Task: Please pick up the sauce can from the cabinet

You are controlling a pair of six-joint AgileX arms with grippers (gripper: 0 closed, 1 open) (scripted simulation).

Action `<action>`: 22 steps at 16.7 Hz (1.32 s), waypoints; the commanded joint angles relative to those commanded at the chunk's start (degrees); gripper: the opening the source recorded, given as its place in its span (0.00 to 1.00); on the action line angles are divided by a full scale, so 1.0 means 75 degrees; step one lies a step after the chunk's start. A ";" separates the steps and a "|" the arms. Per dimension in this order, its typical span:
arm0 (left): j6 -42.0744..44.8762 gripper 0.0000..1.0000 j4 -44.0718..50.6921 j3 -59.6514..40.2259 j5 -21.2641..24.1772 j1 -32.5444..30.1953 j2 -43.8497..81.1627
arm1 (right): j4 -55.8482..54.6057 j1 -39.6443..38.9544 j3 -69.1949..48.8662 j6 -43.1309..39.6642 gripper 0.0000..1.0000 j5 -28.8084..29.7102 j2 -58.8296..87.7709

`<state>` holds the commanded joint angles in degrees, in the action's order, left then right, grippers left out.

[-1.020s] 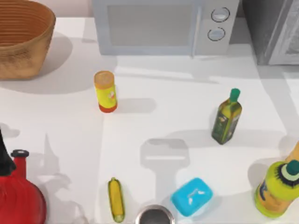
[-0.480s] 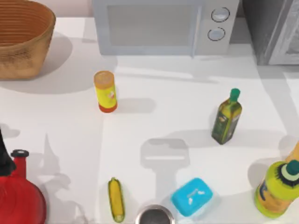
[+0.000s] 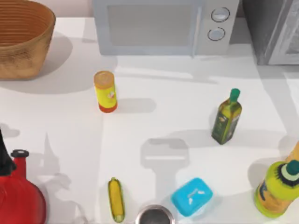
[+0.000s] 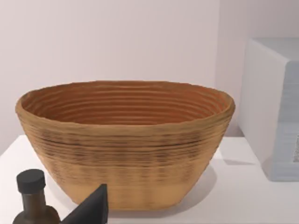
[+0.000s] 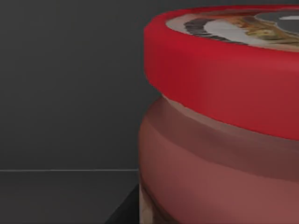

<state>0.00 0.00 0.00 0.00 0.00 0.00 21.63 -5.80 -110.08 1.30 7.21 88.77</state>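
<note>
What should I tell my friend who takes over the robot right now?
Right arm: its wrist camera is close up against the sauce can, which stands upright inside the dark cabinet at the table's far right corner. Whether the fingers have closed cannot be told.
Left arm: parked facing the woven basket at the far left.
Done: the reach in. Still to do: grip the can, lift it out.

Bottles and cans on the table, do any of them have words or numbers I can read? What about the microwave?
No text can be read anywhere.
Yellow canister: a small label picture, too blurred.
Olive oil bottle: dark label, unreadable.
Big yellow-green bottle: label marks too small.
Sauce can: picture on its lid, no legible words.
Microwave: two knobs, no readable signs; a sticker on its side is too blurred.
</note>
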 joint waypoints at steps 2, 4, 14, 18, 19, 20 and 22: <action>0.0000 1.00 0.0000 0.0000 0.0000 0.0000 0.0000 | 0.0281 -0.0088 -0.0081 0.0002 0.00 0.0124 -0.0187; 0.0000 1.00 0.0000 0.0000 0.0000 0.0000 0.0000 | 0.0843 -0.0275 -0.0239 0.0004 0.00 0.0332 -0.0572; 0.0000 1.00 0.0000 0.0000 0.0000 0.0000 0.0000 | 0.3546 -0.1280 -0.0890 0.0000 0.00 0.1234 -0.2638; 0.0000 1.00 0.0000 0.0000 0.0000 0.0000 0.0000 | 0.3527 -0.1250 -0.0880 0.0013 0.00 0.1220 -0.2630; 0.0000 1.00 0.0000 0.0000 0.0000 0.0000 0.0000 | 0.3504 -0.1237 -0.0804 0.0011 0.00 0.1211 -0.2667; 0.0000 1.00 0.0000 0.0000 0.0000 0.0000 0.0000 | 0.3453 -0.1213 -0.0646 0.0007 0.00 0.1190 -0.2749; 0.0000 1.00 0.0000 0.0000 0.0000 0.0000 0.0000 | 0.3258 -0.1131 -0.0086 -0.0006 0.00 0.1112 -0.3049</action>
<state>0.00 0.00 0.00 0.00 0.00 0.00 46.06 -14.29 -110.72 1.26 15.55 65.91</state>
